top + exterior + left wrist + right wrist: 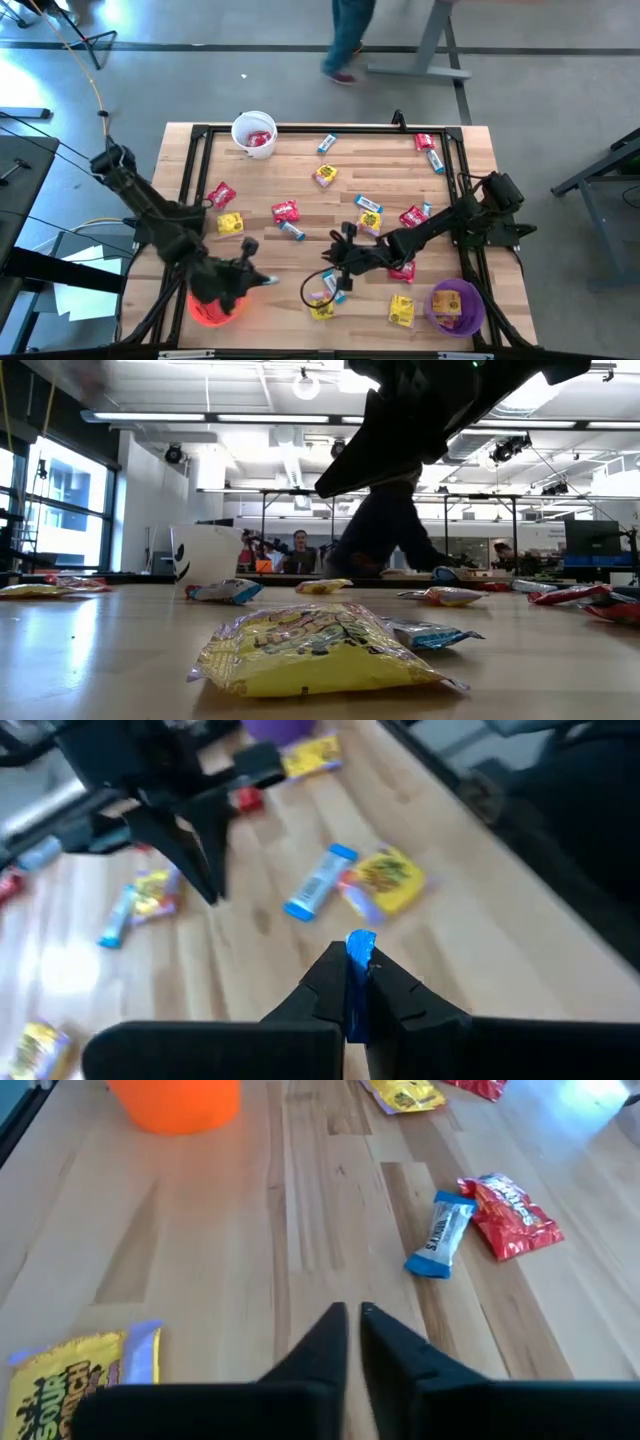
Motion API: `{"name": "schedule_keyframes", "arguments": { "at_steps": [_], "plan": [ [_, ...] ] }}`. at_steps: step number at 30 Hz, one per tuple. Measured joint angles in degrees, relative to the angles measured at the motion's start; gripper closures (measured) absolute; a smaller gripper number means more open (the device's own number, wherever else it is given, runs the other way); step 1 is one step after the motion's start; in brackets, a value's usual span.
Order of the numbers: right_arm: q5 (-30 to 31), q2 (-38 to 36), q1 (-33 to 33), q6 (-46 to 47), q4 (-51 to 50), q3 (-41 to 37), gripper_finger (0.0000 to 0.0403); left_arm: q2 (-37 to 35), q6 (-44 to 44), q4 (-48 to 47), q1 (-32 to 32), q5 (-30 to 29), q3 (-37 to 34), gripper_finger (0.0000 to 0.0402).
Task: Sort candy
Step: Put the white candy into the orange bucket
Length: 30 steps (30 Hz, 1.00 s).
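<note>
- Left gripper [358,982] is pinching a slim blue bar [359,948] between its pressed-together fingers; in the high view it sits low left, right by the orange cup [213,308].
- Right gripper [352,1330] hangs low over bare wood, lower middle of the high view. Its fingers stand nearly together with only a sliver of gap and nothing between them.
- The rest of the candy is scattered over the wooden table [300,180]: red packets [285,211], yellow packets [401,309] and blue-and-white bars [369,205], mostly centre and right.
- I reckon these handle light and crinkly, with slippery film wrappers that lie flat. Best bet looks like nipping a crimped end or closing across the narrow width of a bar.
- A blue-and-white bar [440,1233] lies touching a red packet [510,1213] in the right wrist view, so a sloppy pinch could drag both.
- White cup [254,133] stands upper left with something red inside; purple cup [457,306] lower right holds yellow.
- The two arms are close together low in the frame, so they could crowd each other.
- A person's legs [345,40] show at the top, off the table.
</note>
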Motion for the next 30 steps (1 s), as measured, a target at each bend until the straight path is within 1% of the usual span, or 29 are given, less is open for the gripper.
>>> {"name": "schedule_keyframes", "arguments": {
  "at_steps": [2,4,7,10,14,16,20,24,26,30],
  "plan": [
    [0.0,0.0,0.0,-0.5,0.0,0.0,0.0395,0.0,-4.2,-4.9,-3.1,-0.1,3.1,0.0401],
    [0.0,0.0,0.0,-0.4,0.0,0.0,0.0388,0.0,-8.7,-8.9,-5.9,-0.7,5.9,0.0401],
    [0.0,0.0,0.0,-0.4,-0.1,0.0,0.0387,0.0,-16.4,-15.8,-9.8,-3.8,9.0,0.0401],
    [0.0,0.0,0.0,-0.4,-0.6,0.0,0.0399,0.0,-27.4,-23.9,-12.5,-5.4,9.8,0.0401],
    [0.0,0.0,0.0,0.0,-2.0,0.0,0.0399,0.5,-43.5,-35.4,-14.8,-4.3,9.9,0.0401],
    [0.0,0.0,0.0,0.2,-2.4,0.0,0.0401,1.1,-48.6,-39.1,-15.6,-2.6,9.8,0.0401],
    [0.0,0.0,0.0,0.4,-2.6,0.0,0.0402,1.2,-53.3,-39.0,-16.3,2.3,7.9,0.0401],
    [0.0,0.0,0.0,0.2,-2.7,0.0,0.0402,1.2,-55.8,-34.6,-16.3,6.9,3.4,0.0401],
    [0.0,0.0,0.0,0.1,-3.0,0.0,0.0402,1.3,-56.1,-32.0,-16.3,7.9,0.9,0.0401],
    [0.0,0.0,0.0,0.1,-3.0,0.0,0.0402,1.3,-56.5,-28.3,-16.1,7.7,-2.2,0.0397]
  ]
}}
